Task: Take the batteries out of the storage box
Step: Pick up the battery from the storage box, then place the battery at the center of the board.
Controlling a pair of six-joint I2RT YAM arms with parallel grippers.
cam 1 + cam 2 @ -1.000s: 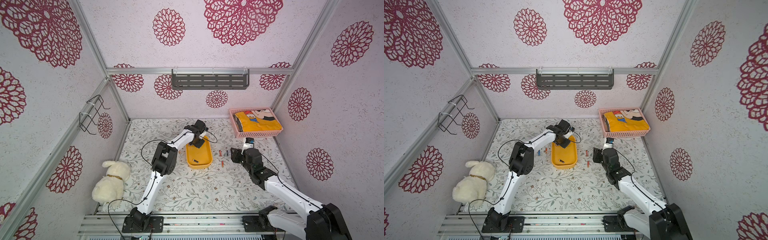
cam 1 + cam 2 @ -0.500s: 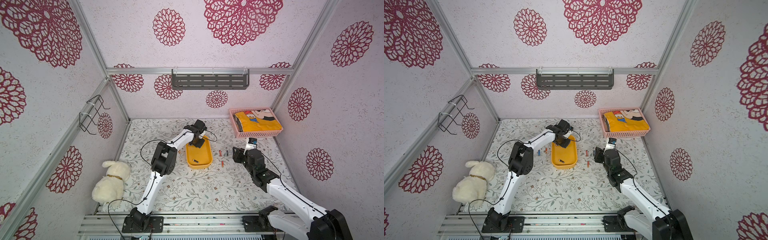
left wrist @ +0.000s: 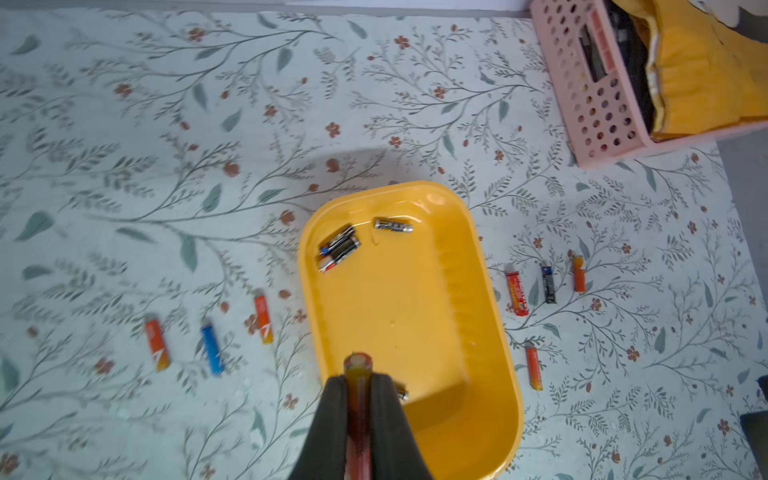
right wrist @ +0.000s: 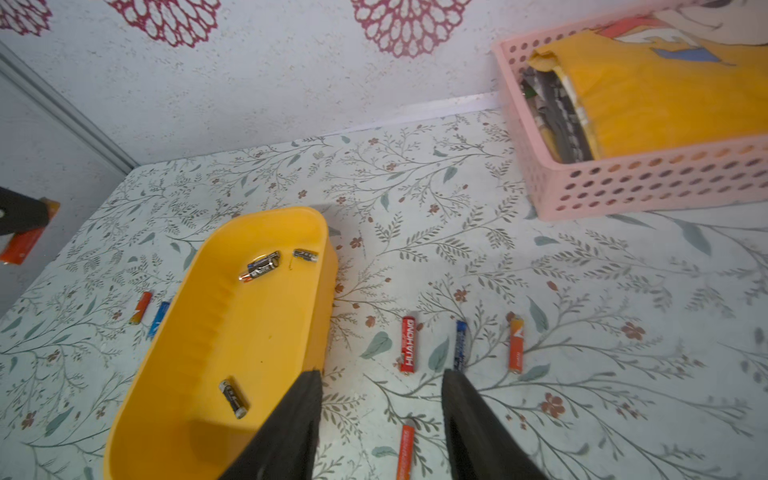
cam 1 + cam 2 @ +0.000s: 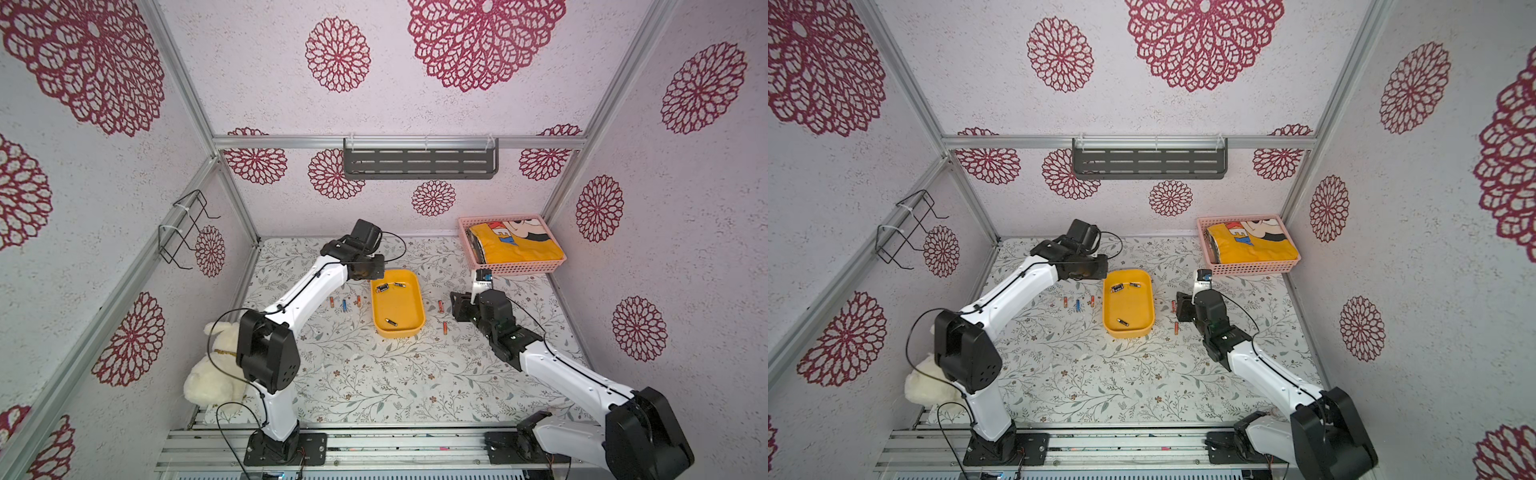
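— Front of the table (image 5: 374, 374): what lies there?
— An orange battery (image 5: 444, 328) lies right of the storage box (image 5: 409, 307); a black battery (image 5: 390, 322) lies inside its near end.
— And the right gripper (image 4: 380, 374)?
— It hangs jaws half apart and empty over the loose row (image 4: 460, 345) right of the box; three batteries (image 5: 344, 304) lie left of the box.
— Farther back?
— A black cluster (image 5: 383, 287) sits in the far end. The left gripper (image 3: 358, 376), raised by the box's left wall, pinches an orange-red battery (image 3: 358, 415).
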